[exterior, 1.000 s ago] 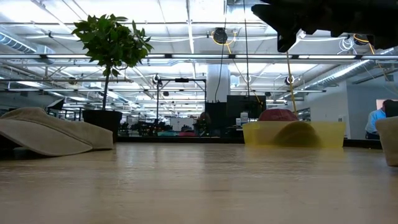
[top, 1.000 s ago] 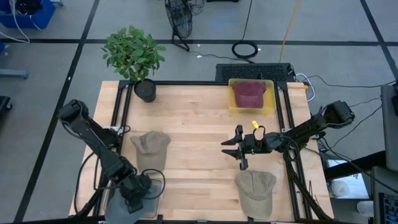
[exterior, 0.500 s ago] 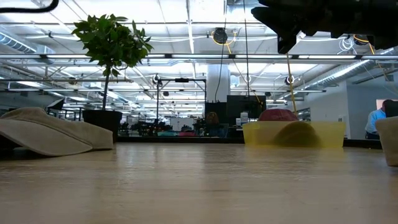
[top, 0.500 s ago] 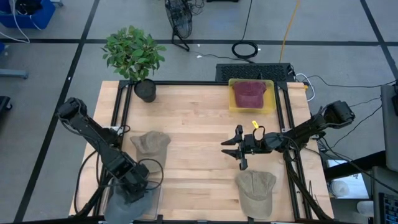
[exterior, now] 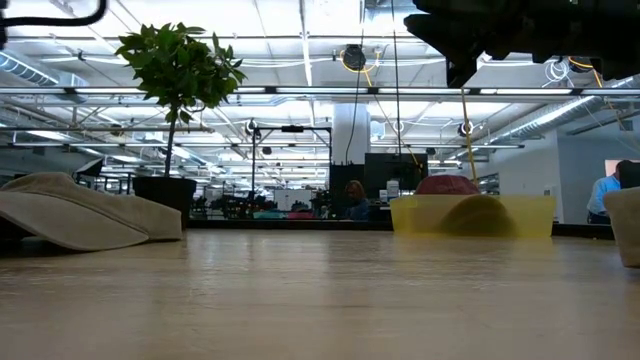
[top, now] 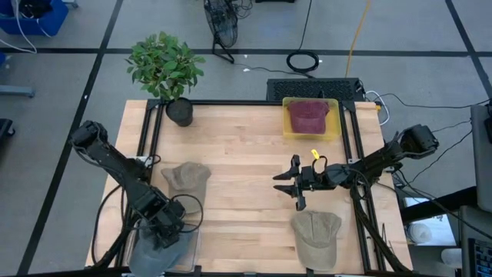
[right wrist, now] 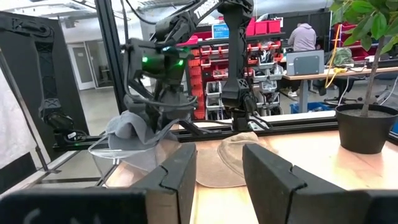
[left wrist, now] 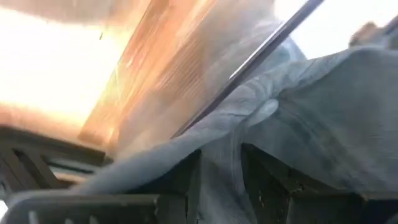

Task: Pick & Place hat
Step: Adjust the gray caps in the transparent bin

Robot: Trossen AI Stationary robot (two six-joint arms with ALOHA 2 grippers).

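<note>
A grey hat (top: 163, 252) sits low at the table's near left corner over a clear container (right wrist: 113, 155); my left gripper (top: 166, 228) is shut on it. In the right wrist view the grey hat (right wrist: 132, 132) hangs below that gripper. One khaki hat (top: 186, 178) lies flat left of centre, another khaki hat (top: 317, 235) near the right near edge. A maroon hat (top: 308, 115) rests in a yellow bin (top: 287, 132). My right gripper (top: 279, 184) hovers open above mid-table, right of centre, touching nothing. My left gripper pinches a fold of the grey hat's cloth (left wrist: 219, 163) between its two fingers (left wrist: 181, 183), coming from above. The hat hangs below the fingers, its lower part still in the clear container (right wrist: 113, 155); how many layers are held I cannot tell.
A potted plant (top: 166, 71) stands at the far left corner, its pot (top: 180, 112) on the table. The yellow bin (exterior: 470, 216) sits at the far right. Bare wood lies across the table's middle (top: 238, 154). People show in the room beyond.
My left gripper has drawn toward the far edge, bringing more of the grey hat out of the clear container. The right arm has kept still.
</note>
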